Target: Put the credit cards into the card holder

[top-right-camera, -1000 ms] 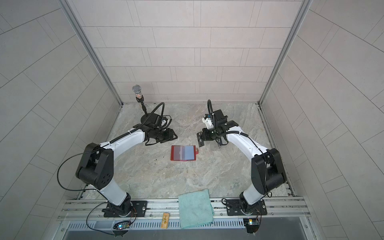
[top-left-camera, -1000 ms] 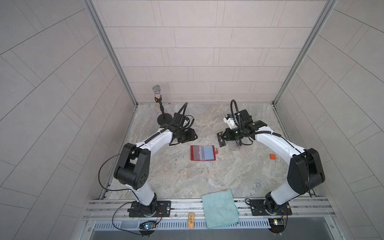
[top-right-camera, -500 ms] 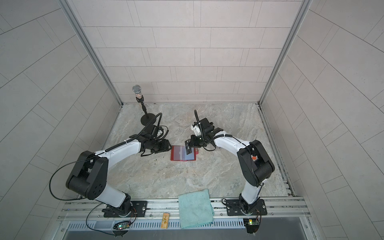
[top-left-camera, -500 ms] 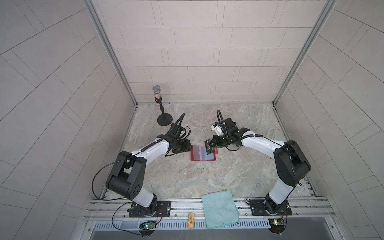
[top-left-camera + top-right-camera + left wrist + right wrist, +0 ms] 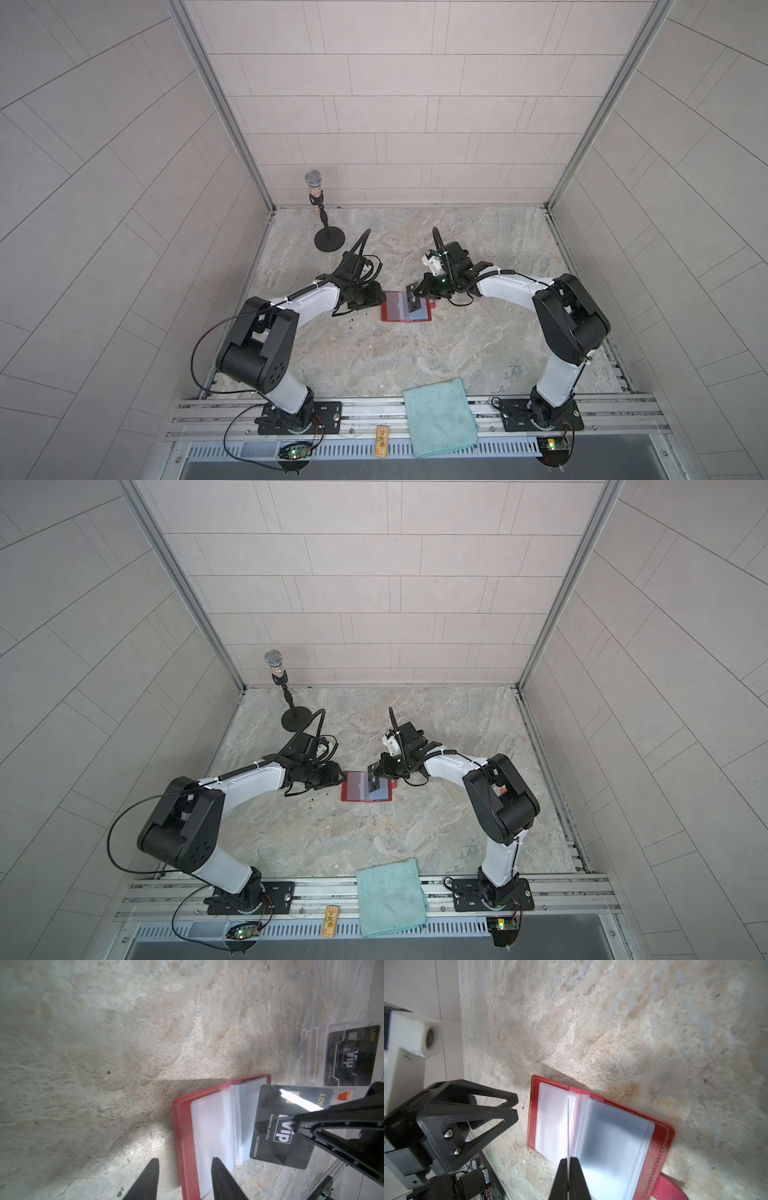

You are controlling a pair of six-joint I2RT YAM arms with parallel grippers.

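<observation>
The task looks to be at an early stage: no card shows inside the card holder (image 5: 392, 312) yet. It lies open, cover down, near the middle of the desk (image 5: 415, 365), and the clear sleeves (image 5: 209, 1126) that face up look empty in both wrist views. Whether a card sits in a leaf underneath I cannot tell.

The right tool (image 5: 568, 1162) is pinched tight on 1 black card (image 5: 276, 1130), held on edge just above the open sleeves and not yet entered into any of them. The left tool (image 5: 185, 1160) is partly open and holds nothing. Its fingers straddle the holder's left cover edge, 1 over the desk and 1 over a sleeve, probably to steady it.

Left to do: slide this card into a sleeve. At least 1 more black card (image 5: 353, 1057) waits in a clear plastic box (image 5: 311, 1053) beyond the holder.
</observation>
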